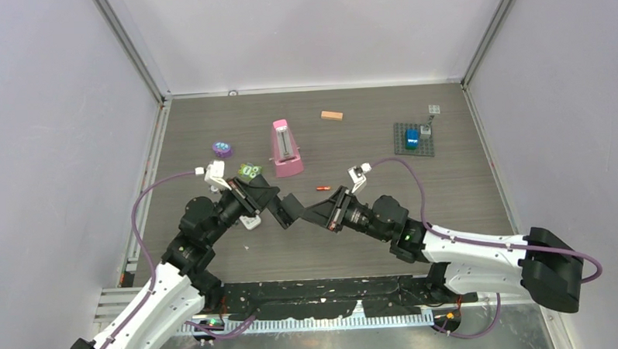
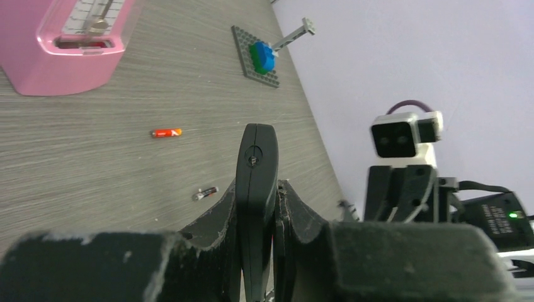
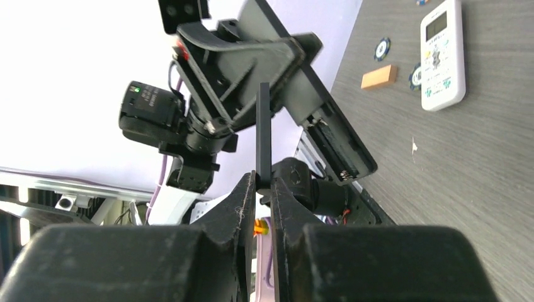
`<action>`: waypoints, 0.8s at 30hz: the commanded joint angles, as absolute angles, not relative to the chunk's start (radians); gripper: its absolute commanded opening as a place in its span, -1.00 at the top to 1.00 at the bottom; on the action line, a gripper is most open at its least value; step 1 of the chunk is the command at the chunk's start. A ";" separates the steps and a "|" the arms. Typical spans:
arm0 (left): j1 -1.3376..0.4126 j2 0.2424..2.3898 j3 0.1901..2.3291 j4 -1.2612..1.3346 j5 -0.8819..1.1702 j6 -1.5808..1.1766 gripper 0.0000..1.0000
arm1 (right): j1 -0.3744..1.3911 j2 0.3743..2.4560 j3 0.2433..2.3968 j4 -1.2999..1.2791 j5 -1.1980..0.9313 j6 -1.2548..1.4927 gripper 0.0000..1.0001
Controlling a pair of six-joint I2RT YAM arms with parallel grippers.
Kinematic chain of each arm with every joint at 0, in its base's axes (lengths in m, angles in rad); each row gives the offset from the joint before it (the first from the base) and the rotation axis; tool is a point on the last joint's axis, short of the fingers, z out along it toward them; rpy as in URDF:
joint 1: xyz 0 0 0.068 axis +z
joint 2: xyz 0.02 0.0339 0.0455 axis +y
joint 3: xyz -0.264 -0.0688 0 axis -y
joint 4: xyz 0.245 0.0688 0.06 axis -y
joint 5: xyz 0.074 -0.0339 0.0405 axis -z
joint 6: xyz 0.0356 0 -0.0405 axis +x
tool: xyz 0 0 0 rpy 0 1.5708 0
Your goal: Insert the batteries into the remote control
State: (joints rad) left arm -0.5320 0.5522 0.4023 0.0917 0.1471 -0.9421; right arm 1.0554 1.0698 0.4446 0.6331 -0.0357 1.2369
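Batteries point(image 2: 166, 133): only two show, both lying loose on the table point(image 1: 462, 192), well apart from either claw. One is an orange-red cell just past the black remote point(image 2: 256, 170), and there is a darker cell point(image 2: 205, 193) nearer the arms. In the top view I can find just the orange-red one, right of the pink metronome point(image 1: 285, 148). My read is that they're light, rigid and smooth, and round so they'll roll. They lie so low that I'd pinch one across the middle of the barrel, with the fingers coming straight down. The left gripper point(image 2: 256, 195) is clamped on the black remote, holding it edge-on and off the table. The right gripper point(image 3: 264, 182) is pinched tight on a thin black plate point(image 3: 264, 132), which looks like the battery cover. From the right wrist the remote's compartment point(image 3: 337, 148) faces out, open. It looks empty, but the far end is shadowed, so I can't be sure. Which end of each cell is plus is too small to read. Any further cells are out of view or hidden behind the arms. A white remote point(image 3: 443, 53) and a tan block point(image 3: 378, 76) lie further off on the table.
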 commanded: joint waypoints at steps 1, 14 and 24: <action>-0.534 0.555 0.387 0.085 0.109 -0.845 1.00 | 1.038 0.996 0.424 0.633 0.059 1.178 0.89; -0.534 0.543 0.351 0.101 0.242 -0.759 1.00 | 0.846 0.627 0.255 -0.089 0.407 1.213 0.89; -0.534 0.552 0.362 0.137 0.371 -0.741 1.00 | 0.655 0.770 0.239 -0.182 0.287 1.089 0.90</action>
